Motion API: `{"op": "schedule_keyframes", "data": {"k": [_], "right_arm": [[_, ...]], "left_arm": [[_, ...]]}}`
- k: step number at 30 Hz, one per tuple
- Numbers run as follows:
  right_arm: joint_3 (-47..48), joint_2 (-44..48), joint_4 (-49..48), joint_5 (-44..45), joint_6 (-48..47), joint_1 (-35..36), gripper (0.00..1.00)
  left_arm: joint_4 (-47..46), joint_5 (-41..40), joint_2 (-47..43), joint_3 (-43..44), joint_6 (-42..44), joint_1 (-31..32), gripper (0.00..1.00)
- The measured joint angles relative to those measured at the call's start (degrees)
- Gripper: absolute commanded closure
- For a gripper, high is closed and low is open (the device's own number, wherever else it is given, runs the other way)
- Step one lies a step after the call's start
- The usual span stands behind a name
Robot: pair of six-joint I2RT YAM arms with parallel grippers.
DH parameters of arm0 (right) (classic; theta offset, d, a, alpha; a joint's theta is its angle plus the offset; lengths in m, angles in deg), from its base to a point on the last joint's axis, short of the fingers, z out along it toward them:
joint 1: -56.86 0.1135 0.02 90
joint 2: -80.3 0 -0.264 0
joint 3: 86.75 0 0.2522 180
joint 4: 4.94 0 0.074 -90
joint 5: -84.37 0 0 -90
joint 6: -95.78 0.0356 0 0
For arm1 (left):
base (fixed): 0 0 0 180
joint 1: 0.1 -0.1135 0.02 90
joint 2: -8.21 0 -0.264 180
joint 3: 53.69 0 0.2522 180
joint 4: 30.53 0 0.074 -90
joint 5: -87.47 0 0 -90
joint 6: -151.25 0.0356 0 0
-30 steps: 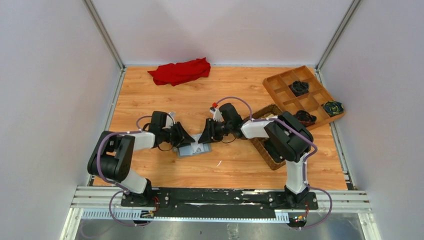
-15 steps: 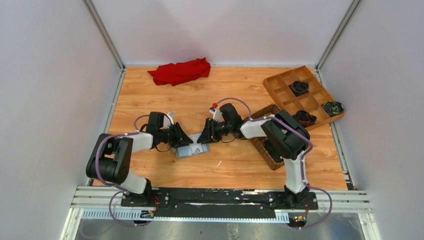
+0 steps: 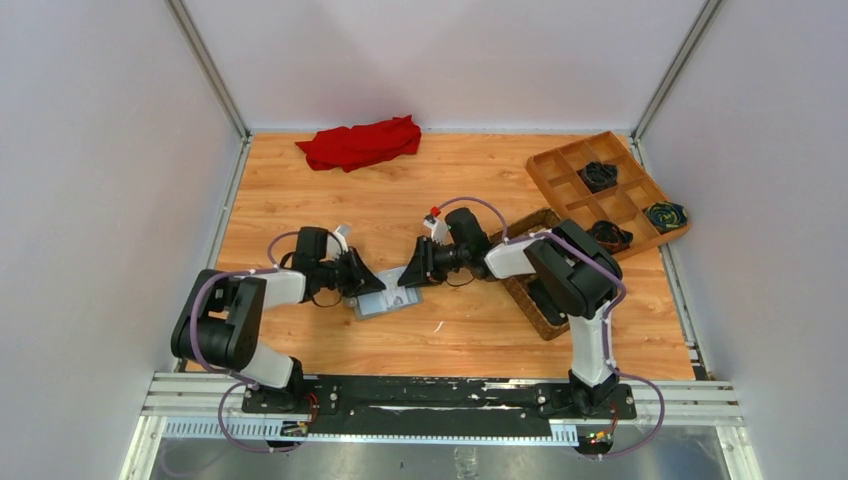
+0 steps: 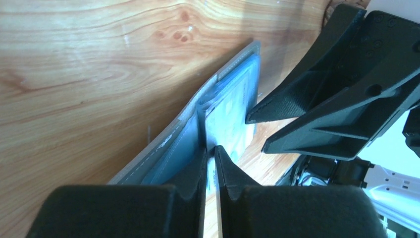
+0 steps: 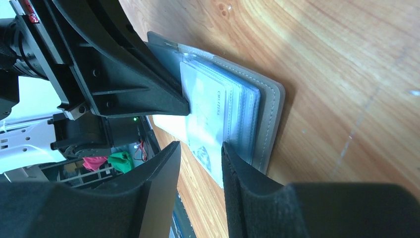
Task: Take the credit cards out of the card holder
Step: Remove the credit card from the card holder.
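The grey card holder [image 3: 392, 297] lies open on the wooden table between the two arms. The left wrist view [image 4: 173, 144] and the right wrist view [image 5: 270, 106] both show its blue-grey inside. My left gripper [image 3: 371, 284] is shut on the edge of a pale card [image 5: 204, 106] that sticks partly out of the slots. This card appears thin and edge-on between the fingers [image 4: 211, 154]. My right gripper [image 5: 199, 151] is open at the holder's other side [image 3: 406, 277], with one finger against its edge. No tan-gold card shows.
A brown woven basket [image 3: 524, 293] lies under the right arm. A wooden divided tray [image 3: 570, 178] with dark items stands at the back right. A red cloth [image 3: 360, 142] lies at the back. Walls close off the table on the left, right and back.
The left gripper and the card holder have stayed in place. The right gripper has stayed against the holder.
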Motion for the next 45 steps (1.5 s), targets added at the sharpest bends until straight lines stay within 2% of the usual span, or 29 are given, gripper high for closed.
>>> {"op": "schedule_keyframes", "data": {"k": [6,13,22,27,45], "right_arm": [[-2.05,1.51,-0.07,0.0,-0.15,-1.99,0.59],[-2.14,1.7,0.02,0.0,-0.48,-4.2,0.6],[-2.12,2.03,0.42,0.59,-0.94,-4.26,0.6],[-2.08,2.01,0.37,0.61,-0.85,-4.26,0.6],[-2.25,4.15,0.81,3.96,-0.79,-4.26,0.61]], "left_arm": [[-1.86,1.38,3.28,2.51,0.2,1.88,0.81],[-4.17,2.25,8.79,8.55,0.15,2.78,0.63],[-5.2,2.47,8.92,8.09,-0.15,2.89,0.61],[-5.31,2.4,8.9,6.6,-0.39,2.89,0.54],[-5.99,2.93,8.57,5.46,-0.07,0.68,0.62]]}}
